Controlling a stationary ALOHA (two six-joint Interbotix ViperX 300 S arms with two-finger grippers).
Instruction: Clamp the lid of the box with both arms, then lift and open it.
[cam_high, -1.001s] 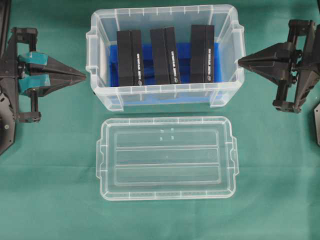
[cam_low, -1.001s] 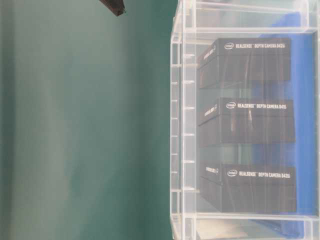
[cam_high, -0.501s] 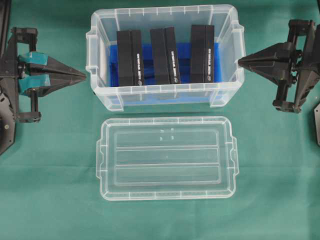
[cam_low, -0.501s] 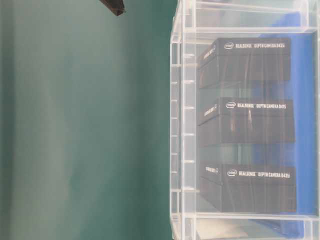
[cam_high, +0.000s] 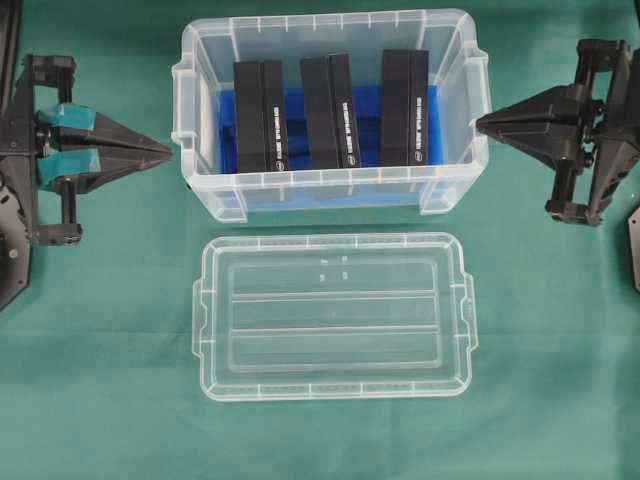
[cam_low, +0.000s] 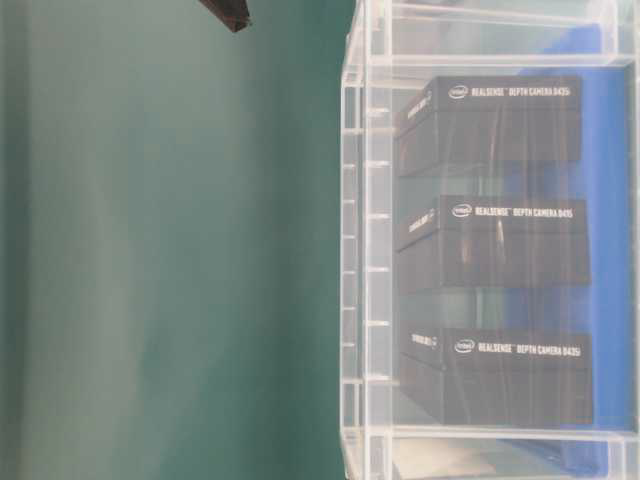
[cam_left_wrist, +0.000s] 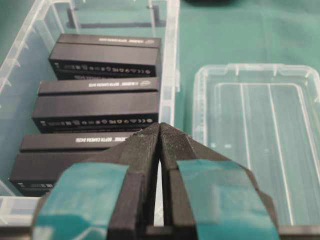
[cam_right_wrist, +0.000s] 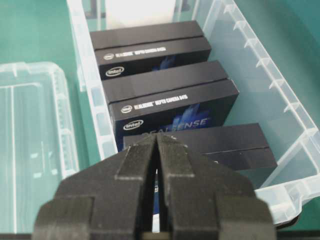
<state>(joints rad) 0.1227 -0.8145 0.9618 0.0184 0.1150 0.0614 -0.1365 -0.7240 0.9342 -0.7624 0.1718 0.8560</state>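
While the box stands open, lid: the lid (cam_high: 334, 316) lies flat on the green cloth (cam_high: 100, 350) just in front of the tub, apart from it, touched by neither arm
Box: the box (cam_high: 200, 190) is uncovered, holding a blue liner (cam_high: 370, 105) and three upright black packs (cam_high: 330, 110) in a row
Left gripper: left gripper (cam_high: 168, 152), teal-taped, jaws pressed together on nothing, tip just beside the tub's left end
Right gripper: right gripper (cam_high: 480, 123), jaws pressed together and empty, tip close to the tub's right end
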